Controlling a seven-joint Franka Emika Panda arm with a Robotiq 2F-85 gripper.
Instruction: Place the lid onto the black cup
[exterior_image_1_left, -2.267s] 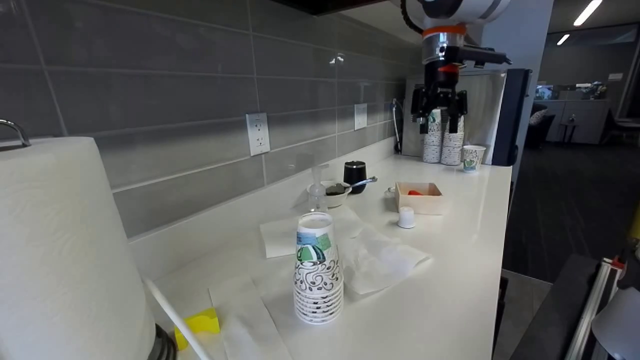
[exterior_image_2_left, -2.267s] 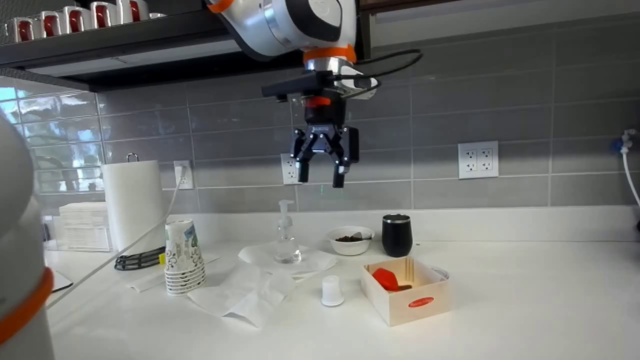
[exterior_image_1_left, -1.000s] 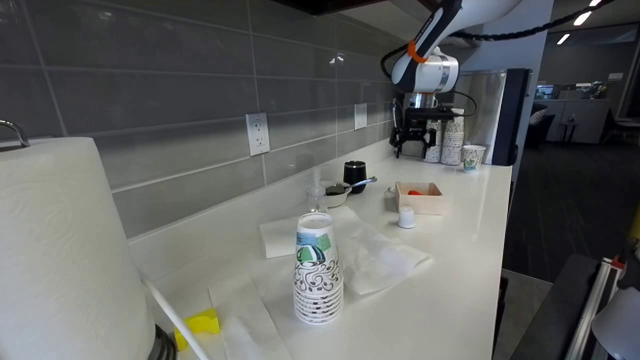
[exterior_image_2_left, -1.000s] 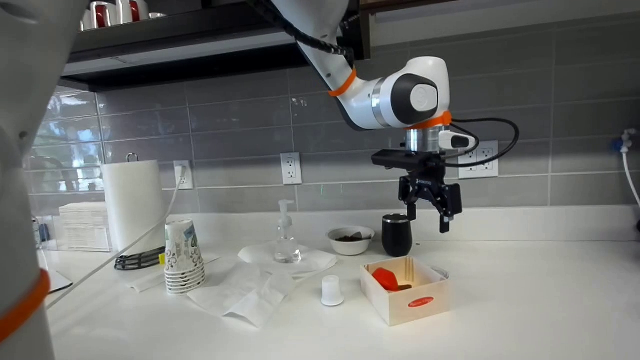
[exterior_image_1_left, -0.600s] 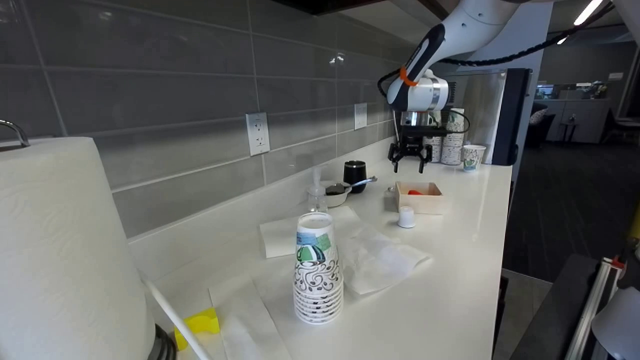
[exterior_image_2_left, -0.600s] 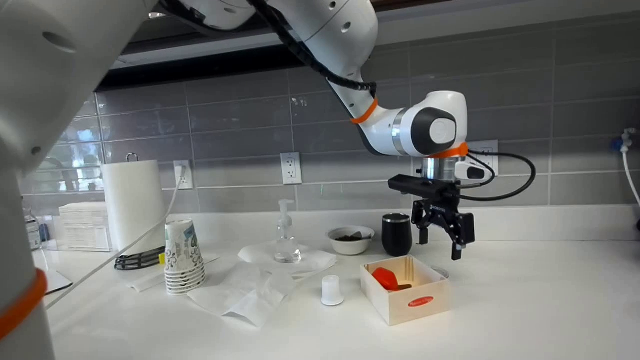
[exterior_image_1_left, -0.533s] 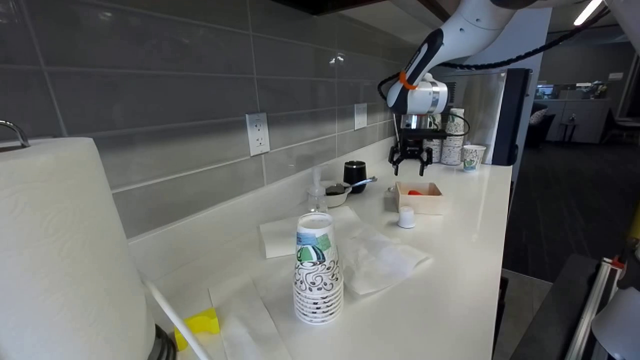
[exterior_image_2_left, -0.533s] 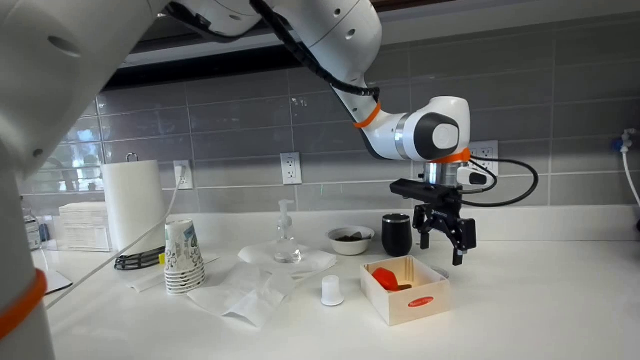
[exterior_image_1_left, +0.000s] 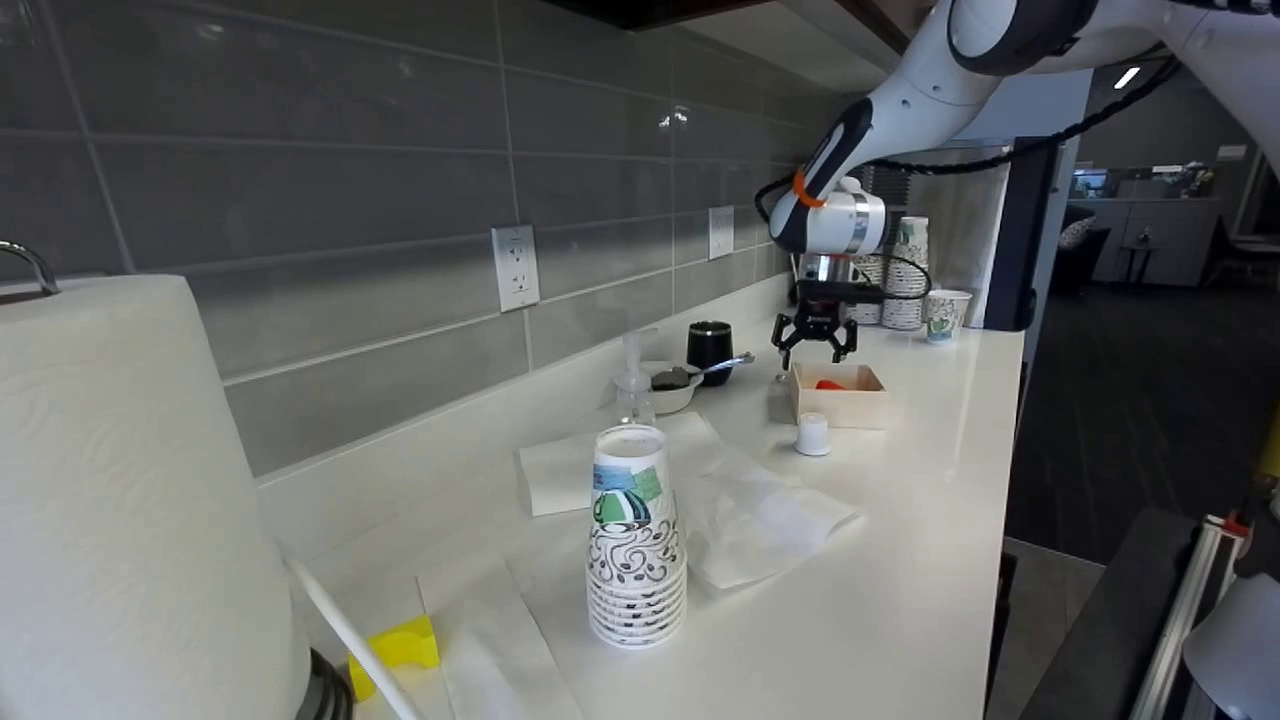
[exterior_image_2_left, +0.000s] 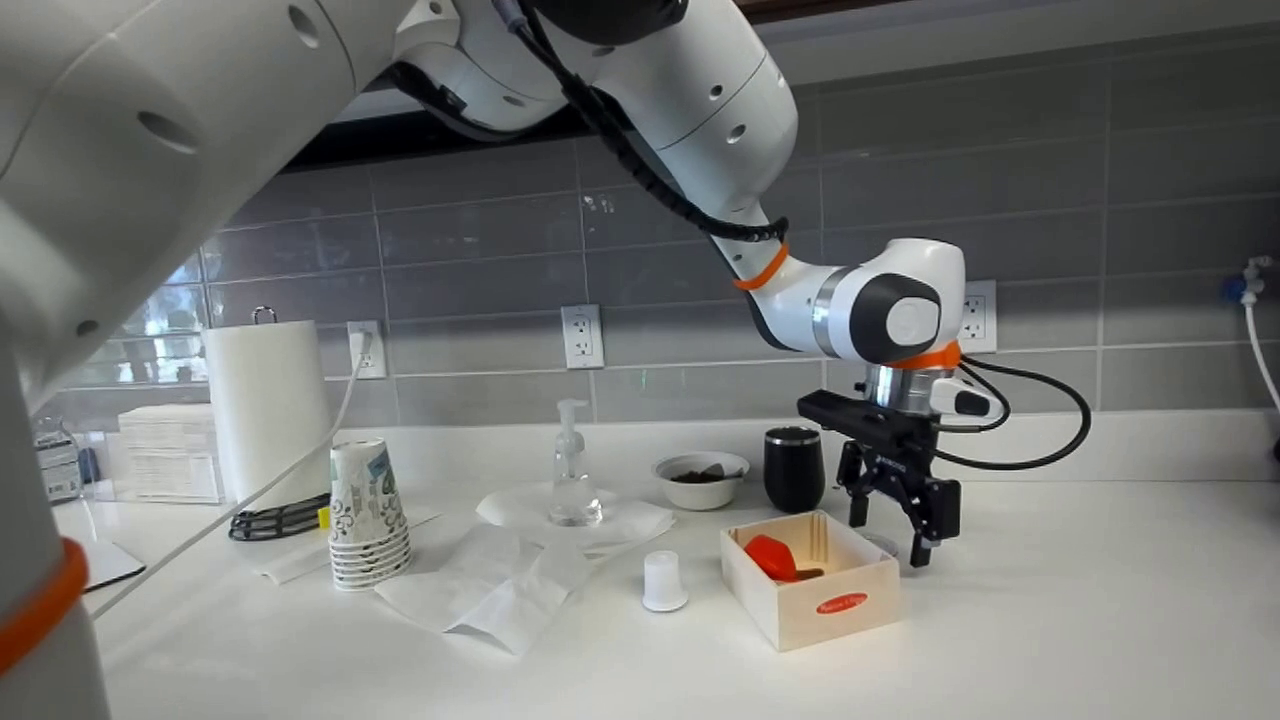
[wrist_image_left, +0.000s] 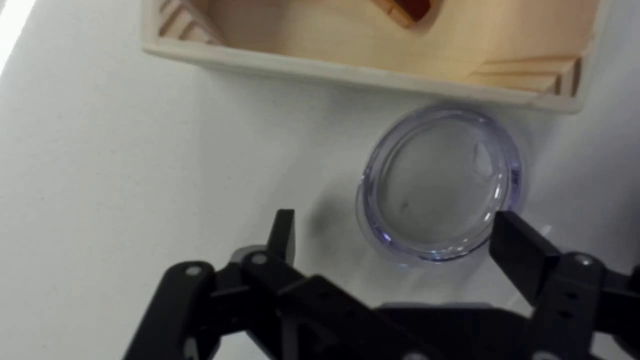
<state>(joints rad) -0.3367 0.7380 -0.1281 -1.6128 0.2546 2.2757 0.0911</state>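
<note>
The clear, round lid (wrist_image_left: 437, 182) lies flat near the upright black cup (exterior_image_2_left: 794, 470).

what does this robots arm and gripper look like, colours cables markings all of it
The arm is white and rounded, with dark joint covers, orange bands and a silver collar. A thick, ribbed black cable runs along it; thinner black cables loop beside the collar. The gripper is black, with two jointed, block-tipped fingers and pale lettering too small to read.
</note>
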